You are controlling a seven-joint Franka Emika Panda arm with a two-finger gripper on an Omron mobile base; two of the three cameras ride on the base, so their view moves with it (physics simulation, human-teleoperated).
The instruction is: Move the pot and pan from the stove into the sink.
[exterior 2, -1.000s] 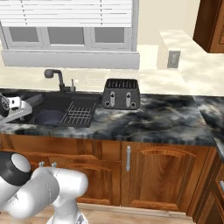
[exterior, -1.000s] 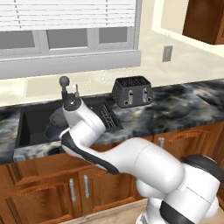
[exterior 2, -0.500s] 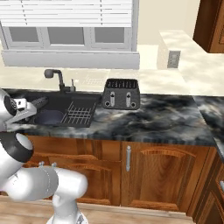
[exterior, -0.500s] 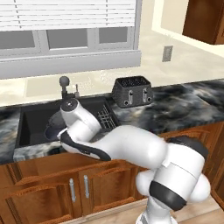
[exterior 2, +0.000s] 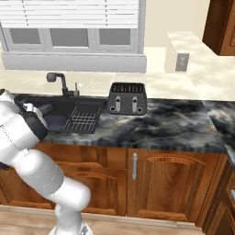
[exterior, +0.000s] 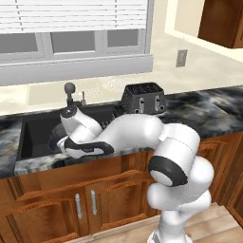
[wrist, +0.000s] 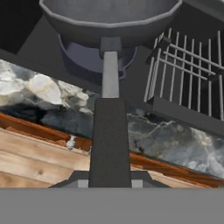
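My gripper [wrist: 109,183] is shut on the long thin handle of the small dark grey pan [wrist: 109,17]. The pan hangs over the sink [wrist: 26,39] with its bowl at the far end of the handle. Right under the bowl the dark blue-grey pot [wrist: 85,61] stands in the basin, mostly hidden by the pan. In the right base view the pot [exterior 2: 56,123] shows on the sink floor [exterior 2: 87,106] beside my arm. In the left base view my hand [exterior: 78,142] is low over the sink [exterior: 35,130]. The stove is out of view.
A ribbed rack [wrist: 188,65] [exterior 2: 83,120] lies in the sink's right part, close to the pan. The dark faucet [exterior: 70,90] [exterior 2: 56,79] stands behind the basin. A black toaster [exterior: 143,98] [exterior 2: 127,98] sits on the marbled counter [exterior 2: 174,124] to the right. Wooden cabinet doors [exterior 2: 96,174] run below.
My arm has swung its elbow forward and to the left, and the hand has shifted slightly left and lower over the sink. The grip on the pan's handle is unchanged.
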